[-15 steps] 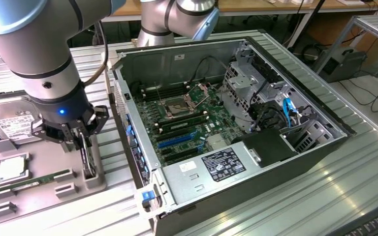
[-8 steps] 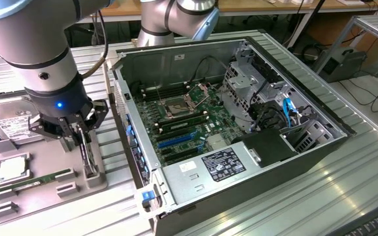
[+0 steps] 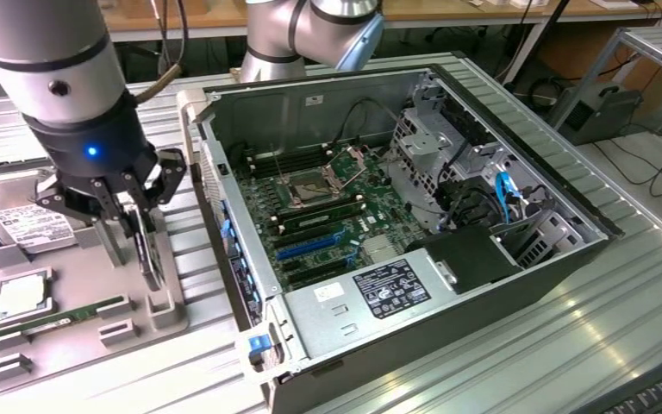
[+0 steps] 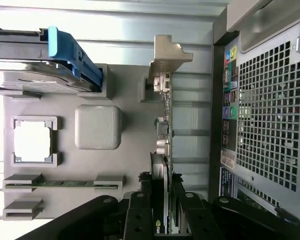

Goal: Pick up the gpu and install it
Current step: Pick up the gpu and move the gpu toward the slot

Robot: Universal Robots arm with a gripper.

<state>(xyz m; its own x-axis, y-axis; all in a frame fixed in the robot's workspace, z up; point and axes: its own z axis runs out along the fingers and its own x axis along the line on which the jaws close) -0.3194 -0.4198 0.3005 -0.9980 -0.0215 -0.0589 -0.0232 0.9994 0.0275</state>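
Note:
The gpu (image 3: 149,259) hangs on edge above a grey holder on the parts tray (image 3: 78,345), at the exterior view's left. It is a thin dark card. In the wrist view the gpu (image 4: 163,125) is edge-on, with its silver end bracket (image 4: 165,57) at the far end. My gripper (image 3: 131,235) has come down over the card's top. Its black fingers (image 4: 139,212) sit against both faces, so my gripper (image 4: 161,217) is shut on the card, which is now clear of its holder. The open computer case (image 3: 503,285) lies beside the tray, with its motherboard (image 3: 331,216) and blue slots (image 3: 308,247) exposed.
The tray also holds a silver hard drive (image 3: 27,226) in a blue-handled carrier (image 4: 70,50), a processor (image 3: 21,297) (image 4: 32,141) and a green memory stick (image 3: 61,317) (image 4: 65,183). The case's perforated rear wall (image 4: 270,110) stands close beside the gpu holder. A second robot arm (image 3: 308,34) stands behind the case.

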